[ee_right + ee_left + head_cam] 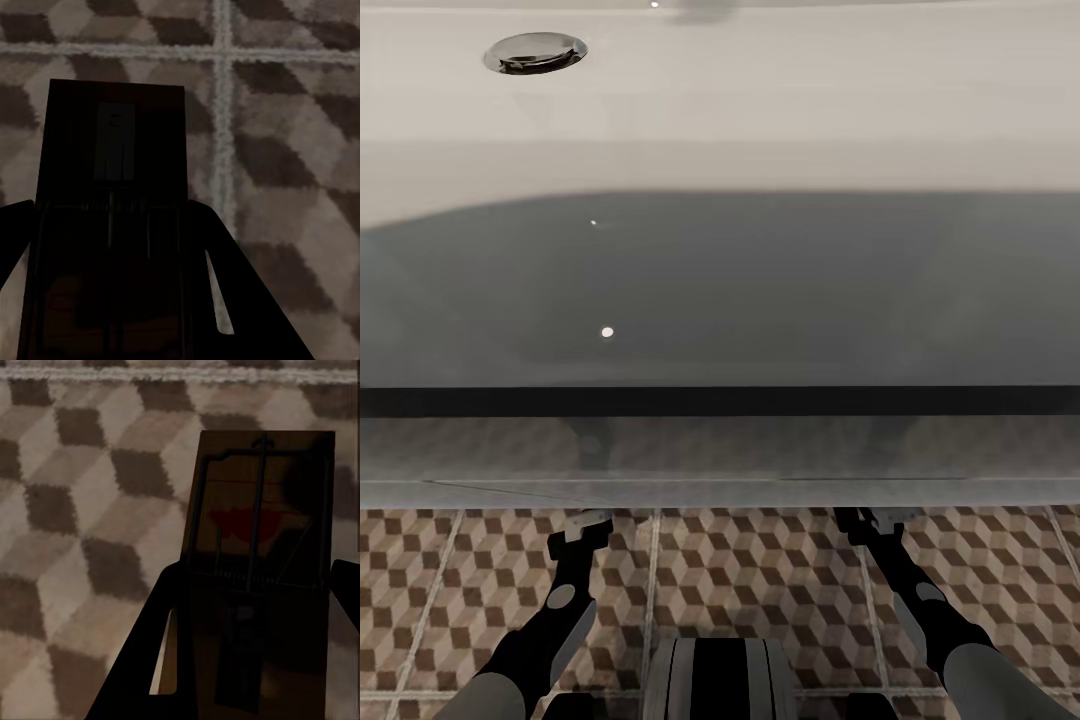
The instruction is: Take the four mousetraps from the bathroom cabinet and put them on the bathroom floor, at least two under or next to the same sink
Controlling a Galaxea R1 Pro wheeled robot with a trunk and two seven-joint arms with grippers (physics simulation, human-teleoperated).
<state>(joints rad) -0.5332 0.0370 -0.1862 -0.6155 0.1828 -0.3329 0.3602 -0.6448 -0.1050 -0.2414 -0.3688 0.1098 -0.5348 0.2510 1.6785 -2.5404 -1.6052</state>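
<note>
Sink [760,110]: smooth, glossy white ceramic-like surface, with a polished chrome drain ring [535,52]; bathroom floor [760,580]: matt tiles in a brown-and-beige cube print, pale rough-looking grout; mousetrap [262,532] in the left wrist view: dark brown wood-like slab, thin dark metal wire parts; mousetrap [112,187] in the right wrist view: similar dark, matt slab; gripper fingers [142,660]: matt black.

Both arms are black with pale grey shells along their upper links and a round grey disc at a joint. The left gripper [582,527] and right gripper [872,520] end in black fingers [142,675].
</note>
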